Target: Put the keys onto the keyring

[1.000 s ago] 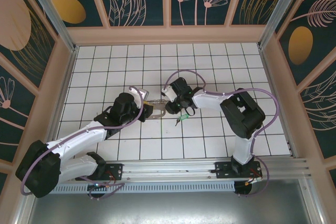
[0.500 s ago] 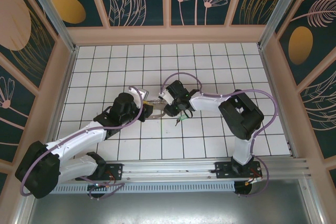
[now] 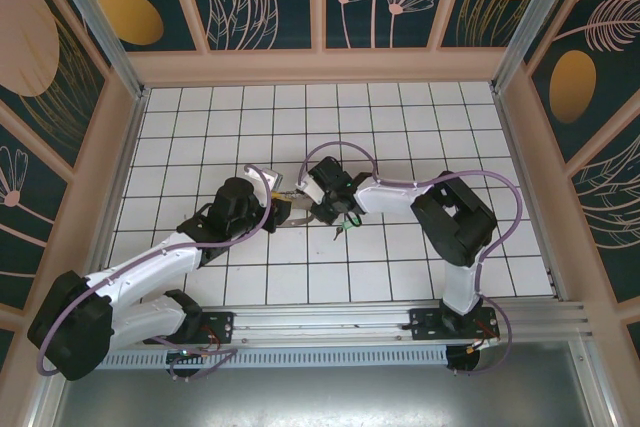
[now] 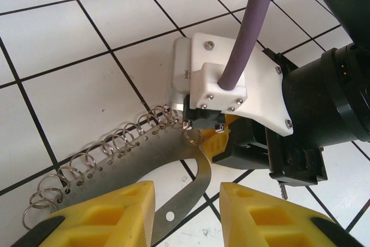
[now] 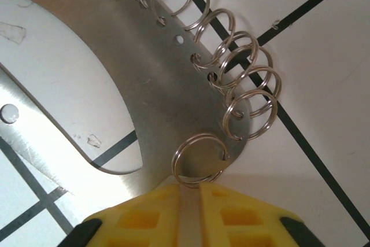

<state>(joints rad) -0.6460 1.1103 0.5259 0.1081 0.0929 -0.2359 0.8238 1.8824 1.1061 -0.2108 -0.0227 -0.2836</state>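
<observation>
Overhead, the keyring [image 3: 296, 211] lies on the tiled surface [image 3: 200, 137] between the left pincer [image 3: 282, 209] and right pincer [image 3: 311, 210], with the green keys [image 3: 349, 224] nearby. Left wrist: fingers part open above its band, grip empty. Right wrist: fingers nearly closed, closing on one end ring [image 5: 199, 160].

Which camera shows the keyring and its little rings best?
Left wrist: the keyring shows its curved plate and long row of rings. Right wrist shows just a few rings, close up. From above it's a tiny sliver.
</observation>
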